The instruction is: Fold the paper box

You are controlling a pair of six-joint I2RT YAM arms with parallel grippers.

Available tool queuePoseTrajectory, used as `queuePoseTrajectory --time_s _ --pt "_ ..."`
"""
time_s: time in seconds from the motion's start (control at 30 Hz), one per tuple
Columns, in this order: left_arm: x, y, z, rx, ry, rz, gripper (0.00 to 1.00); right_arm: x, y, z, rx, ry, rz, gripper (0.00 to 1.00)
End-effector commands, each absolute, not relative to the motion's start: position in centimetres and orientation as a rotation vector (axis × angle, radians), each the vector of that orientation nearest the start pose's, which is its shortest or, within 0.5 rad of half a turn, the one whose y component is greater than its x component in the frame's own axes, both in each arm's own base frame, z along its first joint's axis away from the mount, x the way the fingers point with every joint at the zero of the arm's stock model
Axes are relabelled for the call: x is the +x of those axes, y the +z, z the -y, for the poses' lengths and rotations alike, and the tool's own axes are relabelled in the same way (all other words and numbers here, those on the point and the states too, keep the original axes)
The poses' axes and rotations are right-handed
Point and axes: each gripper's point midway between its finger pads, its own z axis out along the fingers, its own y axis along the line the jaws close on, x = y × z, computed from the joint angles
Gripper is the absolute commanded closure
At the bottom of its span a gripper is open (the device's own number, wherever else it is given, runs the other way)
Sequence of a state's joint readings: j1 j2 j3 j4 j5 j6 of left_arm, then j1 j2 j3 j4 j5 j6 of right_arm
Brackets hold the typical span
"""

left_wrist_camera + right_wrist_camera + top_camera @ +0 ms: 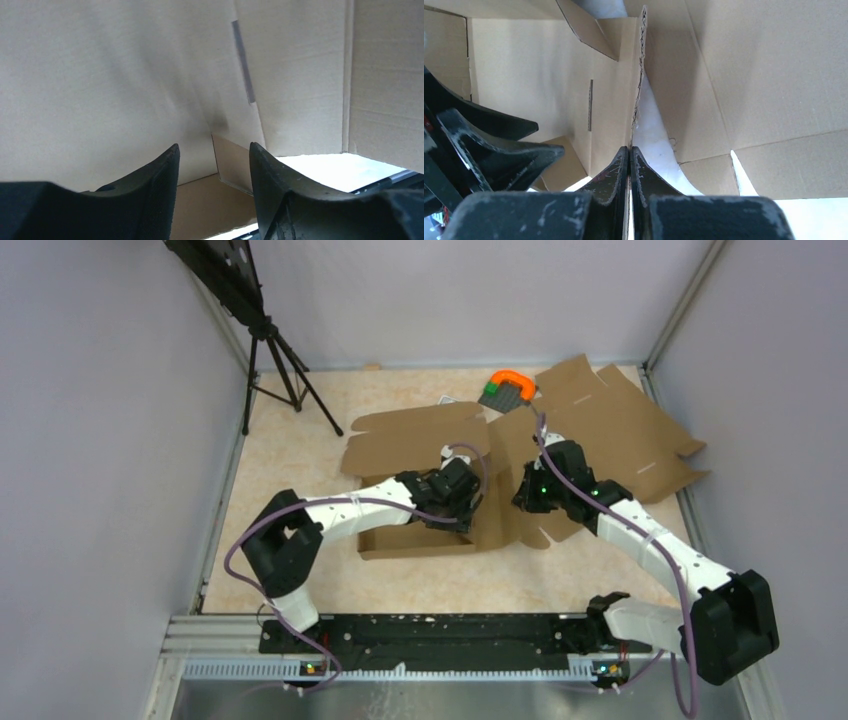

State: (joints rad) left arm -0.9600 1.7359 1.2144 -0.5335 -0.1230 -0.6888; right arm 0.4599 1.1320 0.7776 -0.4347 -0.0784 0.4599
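1. The plain brown cardboard paper box [410, 440] lies half formed on the pale table [290, 450], in front of the two arm bases. Its low front wall stands up and its wide back panel lies open behind.
2. The left gripper [462, 502] is inside the paper box, near its right side. In the left wrist view its two black fingers [155, 190] stand apart, with no cardboard pressed between them. They face the inner cardboard of the box [100, 75].
3. The right gripper [522, 492] is at the right side panel of the paper box. In the right wrist view its fingers [616, 170] are pressed together on the thin corrugated edge of this panel [640, 75], which stands nearly upright.
4. The two grippers are close together, with the panel between them.
5. A second flat sheet of brown cardboard [620, 430] lies spread to the right of the paper box and behind it.
6. A small grey pack [503, 395] with an orange curved piece [512, 378] on it lies just behind the paper box.
7. A black tripod [275, 360] stands well to the left of the paper box and behind it.
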Motion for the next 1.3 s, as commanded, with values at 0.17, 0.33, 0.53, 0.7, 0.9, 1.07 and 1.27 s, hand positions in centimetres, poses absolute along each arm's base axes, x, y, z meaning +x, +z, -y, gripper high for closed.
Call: queuePoseTrajectory --time_s 0.17,0.33,0.53,0.7,0.9,1.07,1.27 --pt "23.0 10.1 34.3 0.248 -0.607 -2.599 0.24 26.8 13.2 -16.9 -0.036 0.557 -2.375 1.0" --pt "24.5 12.4 35.0 0.293 -0.603 -2.52 0.1 26.7 13.0 -17.0 -0.047 0.56 -2.382 1.0" --pt "27.7 15.5 35.1 0.269 -0.588 -2.452 0.02 26.6 13.0 -17.4 -0.06 0.585 -2.38 1.0" --pt "30.3 16.4 35.6 0.226 -0.616 -2.417 0.01 26.5 13.0 -17.3 -0.061 0.586 -2.382 1.0" --pt "33.1 15.8 37.2 0.209 -0.63 -2.421 0.02 26.3 13.1 -17.4 -0.063 0.6 -2.383 1.0" --pt "34.4 14.7 38.0 0.205 -0.614 -2.434 0.04 26.1 13.2 -17.6 -0.069 0.612 -2.382 1.0" --pt "34.6 12.3 36.5 0.214 -0.536 -2.495 0.16 26.3 13.6 -17.2 -0.062 0.584 -2.377 1.0"
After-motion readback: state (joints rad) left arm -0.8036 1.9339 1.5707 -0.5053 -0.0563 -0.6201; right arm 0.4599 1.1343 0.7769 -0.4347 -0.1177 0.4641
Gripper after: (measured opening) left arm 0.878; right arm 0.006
